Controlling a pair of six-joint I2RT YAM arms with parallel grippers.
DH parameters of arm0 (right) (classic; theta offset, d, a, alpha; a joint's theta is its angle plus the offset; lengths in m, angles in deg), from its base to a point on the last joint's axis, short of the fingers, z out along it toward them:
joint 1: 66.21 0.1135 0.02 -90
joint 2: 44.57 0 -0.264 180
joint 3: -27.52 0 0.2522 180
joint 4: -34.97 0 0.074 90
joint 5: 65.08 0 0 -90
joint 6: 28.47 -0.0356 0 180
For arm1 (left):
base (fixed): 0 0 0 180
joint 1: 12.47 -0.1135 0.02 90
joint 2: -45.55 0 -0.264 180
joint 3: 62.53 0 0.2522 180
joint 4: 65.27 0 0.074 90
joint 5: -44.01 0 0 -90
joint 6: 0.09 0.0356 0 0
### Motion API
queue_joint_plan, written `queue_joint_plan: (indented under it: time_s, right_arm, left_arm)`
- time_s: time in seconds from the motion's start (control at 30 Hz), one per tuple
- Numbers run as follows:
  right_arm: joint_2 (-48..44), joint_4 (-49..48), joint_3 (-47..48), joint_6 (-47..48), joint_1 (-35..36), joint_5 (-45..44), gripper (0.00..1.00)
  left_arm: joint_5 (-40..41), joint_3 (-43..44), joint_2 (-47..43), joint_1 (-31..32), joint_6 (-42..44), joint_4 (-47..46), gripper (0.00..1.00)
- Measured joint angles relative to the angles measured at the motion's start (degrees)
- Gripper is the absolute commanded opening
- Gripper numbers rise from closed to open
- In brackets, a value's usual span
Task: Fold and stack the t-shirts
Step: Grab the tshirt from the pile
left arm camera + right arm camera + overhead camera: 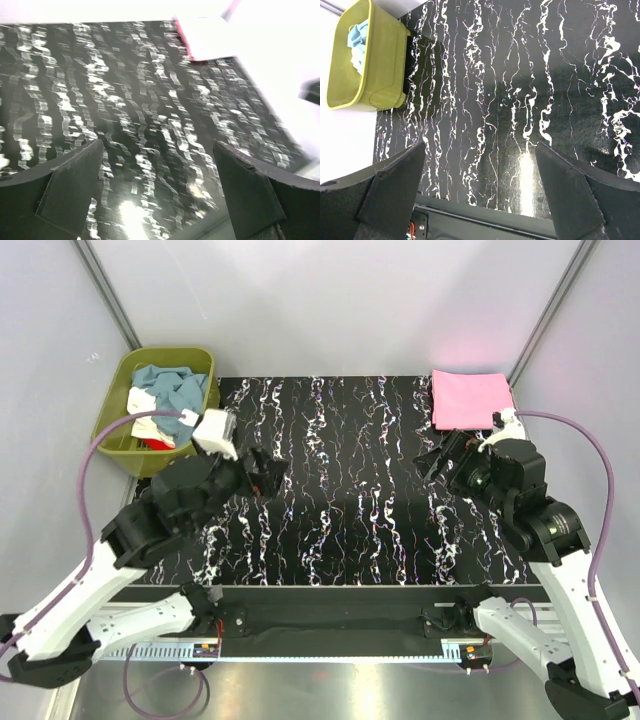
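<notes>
Pink: one bright pink cloth t-shirt (pixel 470 398), folded into a flat rectangle, is laid at the far right corner of the black white-veined worktop (pixel 340 520). The other three shirts are bunched in the olive-green plastic tub (pixel 170 352) at the far left corner. A dusty blue-grey cloth t-shirt (pixel 170 390) is crumpled on top. A cream-white cloth t-shirt (pixel 148 424) and a red cloth t-shirt (pixel 160 443) are seen only as patches at the tub's near side.

The left gripper (pixel 265 472) is held over the far left part of the worktop, just right of the tub. Its fingers (pixel 70 190) are spread wide, with nothing held between them. The left wrist view is blurred, and the pink shirt is washed out at its top edge.

The right gripper (pixel 437 455) is held just on the near side of the pink shirt and is pointed left. Its fingers (pixel 570 195) are spread wide, and only bare worktop is seen between them. The tub is caught at the top left of the right wrist view.
</notes>
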Motion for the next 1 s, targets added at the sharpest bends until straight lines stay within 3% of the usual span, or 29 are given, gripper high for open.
queue_joint_plan:
  time_s: [0.17, 0.47, 0.57, 0.6, 0.7, 0.83, 1.0]
  right_arm:
    - [-2.47, 0.02, -2.08, 0.00, 0.00, -0.09, 1.00]
    - [-6.36, -2.32, -8.90, -0.33, 0.00, 1.49, 1.00]
    - [-6.71, -4.61, -10.12, -0.02, 0.02, 4.31, 1.00]
    - [-6.73, -5.46, -10.51, 0.20, 0.02, 5.53, 1.00]
    - [-6.43, -6.78, -10.99, 0.72, 0.07, 7.80, 1.00]
    - [-4.74, -7.82, -11.37, 1.40, 0.11, 9.55, 1.00]
    - [-1.77, -7.80, -11.56, 1.88, 0.11, 9.97, 1.00]
  left_arm:
    - [7.30, 9.53, 12.00, -5.01, 6.03, 0.42, 0.99]
    - [7.45, 31.41, 38.10, -34.95, 6.19, -2.16, 0.97]
    - [6.80, 34.49, 46.80, -42.99, 3.13, -3.32, 0.89]
    - [6.58, 35.01, 49.27, -44.81, 2.56, -3.28, 0.82]
    - [4.04, 37.57, 58.60, -50.56, -0.20, -1.97, 0.75]
    - [-1.16, 39.45, 66.49, -56.17, -3.39, -0.17, 0.74]
    - [-2.01, 39.41, 68.43, -59.60, -3.61, 0.31, 0.72]
